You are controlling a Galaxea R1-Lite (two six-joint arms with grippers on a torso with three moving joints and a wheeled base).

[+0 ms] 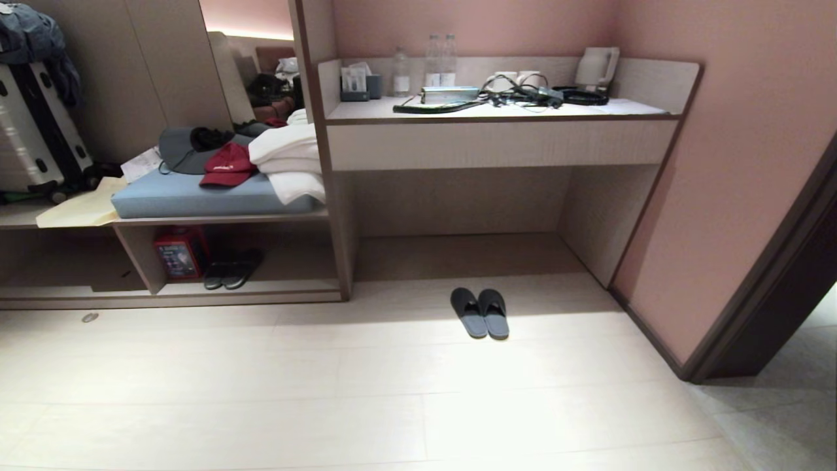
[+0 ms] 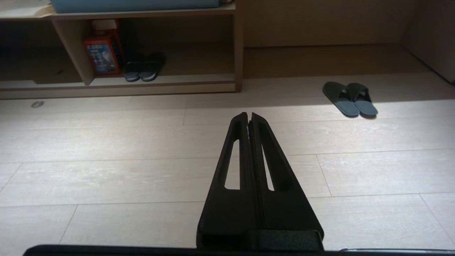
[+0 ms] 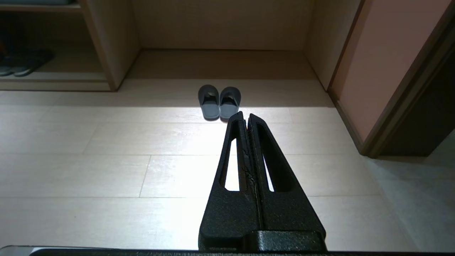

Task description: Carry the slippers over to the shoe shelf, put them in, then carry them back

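The slippers (image 1: 480, 313), a grey-blue pair, lie side by side on the pale floor in front of the desk recess, toes toward the wall. The shoe shelf (image 1: 196, 291) is the low beige cubby unit to their left, with an upright divider. Neither arm shows in the head view. In the left wrist view my left gripper (image 2: 248, 114) hangs shut over bare floor, with the slippers (image 2: 350, 99) off to one side and the shoe shelf (image 2: 160, 82) beyond. My right gripper (image 3: 246, 114) is shut and empty, pointing at the slippers (image 3: 219, 102) a short way ahead.
A darker pair of slippers (image 1: 232, 268) and a red box (image 1: 180, 252) sit inside the shelf. A blue cushion (image 1: 196, 196) with a cap and towels lies on top. The desk counter (image 1: 497, 140) stands above the recess. A dark door frame (image 1: 771, 275) is at the right.
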